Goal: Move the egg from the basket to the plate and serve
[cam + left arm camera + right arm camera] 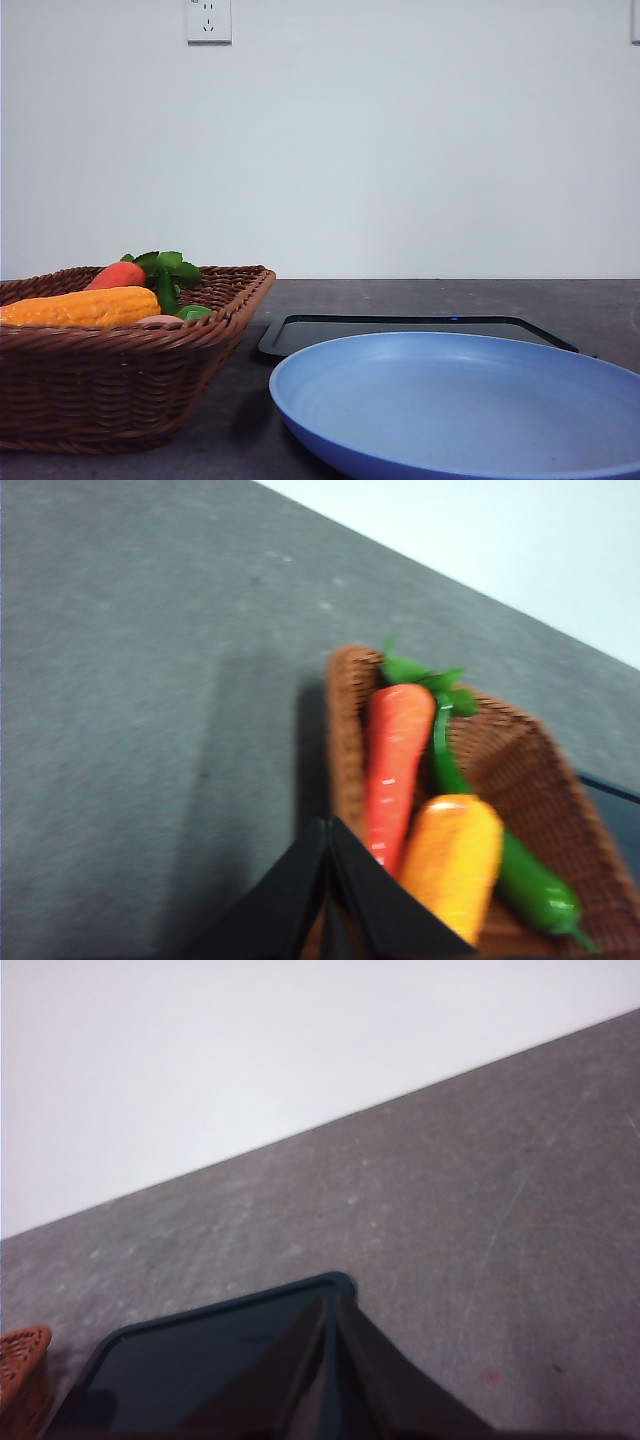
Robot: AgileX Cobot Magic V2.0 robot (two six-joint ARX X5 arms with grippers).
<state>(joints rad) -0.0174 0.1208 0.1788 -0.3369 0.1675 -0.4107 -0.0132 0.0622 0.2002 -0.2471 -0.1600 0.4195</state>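
The brown wicker basket (120, 385) stands at the left of the table. Just above its near rim peeks a small pinkish-brown curve, the egg (158, 319), mostly hidden beside the long orange-yellow vegetable (82, 306). At the front right lies the wide light blue plate (450, 400), with nothing on it. My left gripper (328, 825) is shut and holds nothing, over the basket's (345, 730) outer corner, close to the red-orange carrot (395, 760). My right gripper (330, 1302) is shut too, short of the black tray (190, 1360).
The flat black tray (400, 328) lies behind the plate. In the basket there are also green leaves (165, 265) and a green pepper (530, 890). Bare grey table (140, 700) stretches left of the basket and to the right of the tray (500, 1240).
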